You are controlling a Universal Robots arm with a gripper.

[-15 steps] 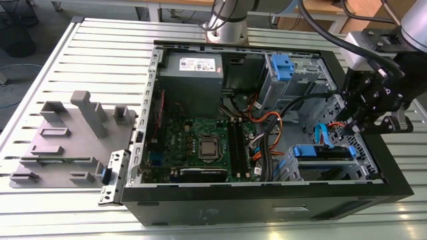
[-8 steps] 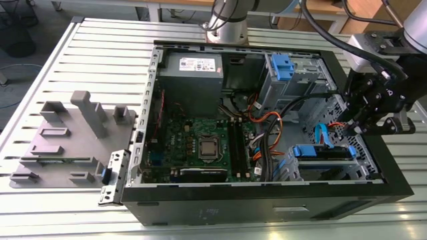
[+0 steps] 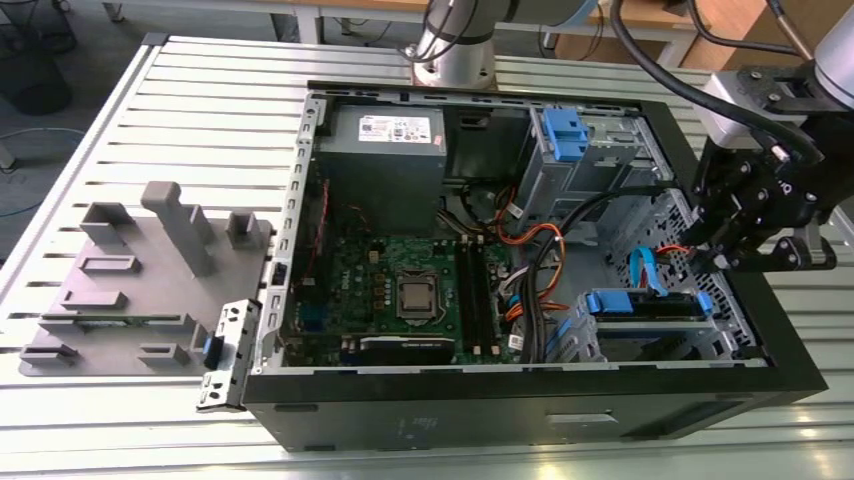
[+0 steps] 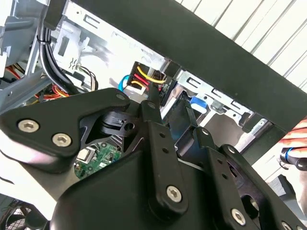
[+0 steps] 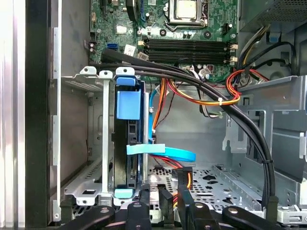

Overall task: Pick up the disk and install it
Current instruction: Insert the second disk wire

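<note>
The disk (image 5: 128, 143) stands on edge in the metal drive cage (image 5: 76, 143) at the case's lower corner, with its blue plastic rails (image 5: 128, 103) facing up. In the exterior view the disk (image 3: 641, 305) lies in that cage near the case's right wall. My gripper (image 3: 747, 250) hangs just above it at the exterior view's right, over the case edge. Its black fingers (image 5: 144, 203) sit just off the disk's near end. In the second wrist view the gripper (image 4: 169, 103) shows a narrow gap between its fingertips, with nothing held.
The open black computer case (image 3: 534, 400) holds a green motherboard (image 3: 400, 290), a grey power-supply box (image 3: 387, 130) and a second bay with a blue latch (image 3: 563, 135). Black and orange cables (image 5: 211, 96) cross beside the cage. A grey fixture (image 3: 134, 270) stands left. A hand (image 4: 295, 139) shows outside the case.
</note>
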